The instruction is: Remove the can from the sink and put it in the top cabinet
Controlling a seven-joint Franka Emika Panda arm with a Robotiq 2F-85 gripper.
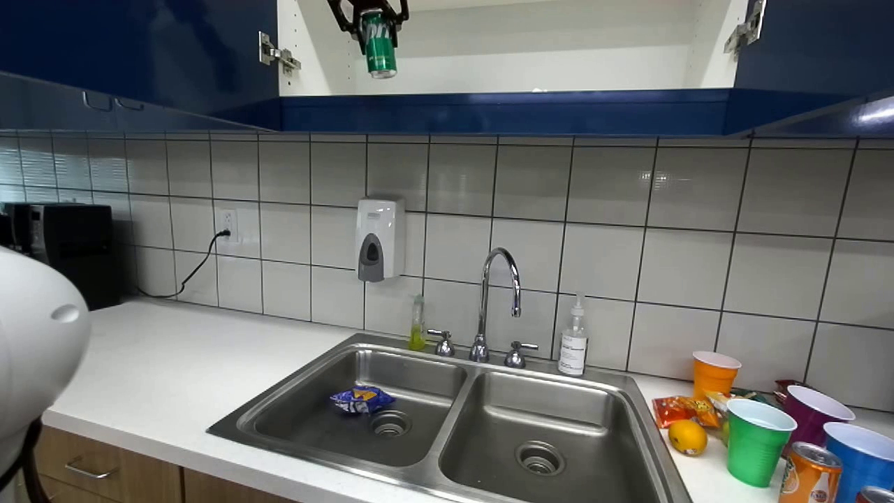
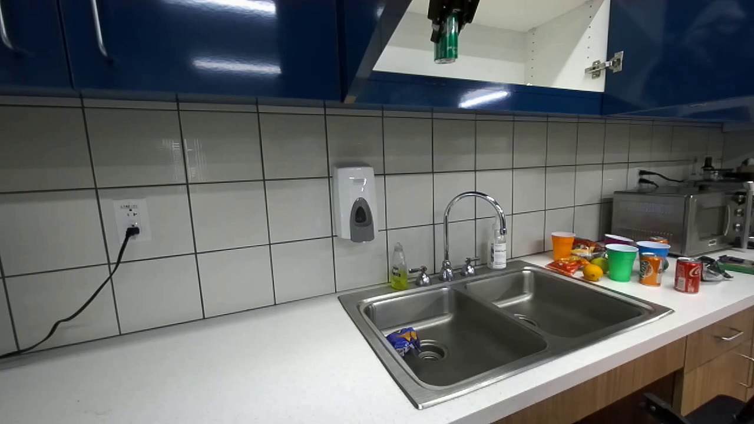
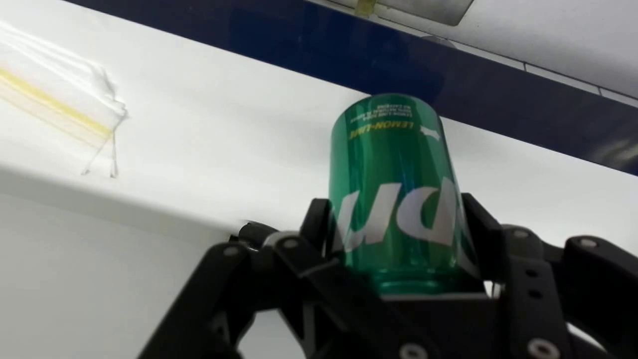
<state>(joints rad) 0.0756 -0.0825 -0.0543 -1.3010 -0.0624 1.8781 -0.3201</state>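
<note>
My gripper is shut on the small green can and holds it upright, bottom end down. Both also show in an exterior view, the gripper over the can. In the wrist view the gripper has one finger on each side of the can. The can hangs at the opening of the top cabinet, over its white floor near the blue front edge. I cannot tell whether it touches the floor. The sink is far below.
The cabinet's blue doors stand open at both sides. A blurred white and yellow item shows on the cabinet floor. A blue-purple packet lies in the sink. Cups, including a green one, and other cans stand beside it.
</note>
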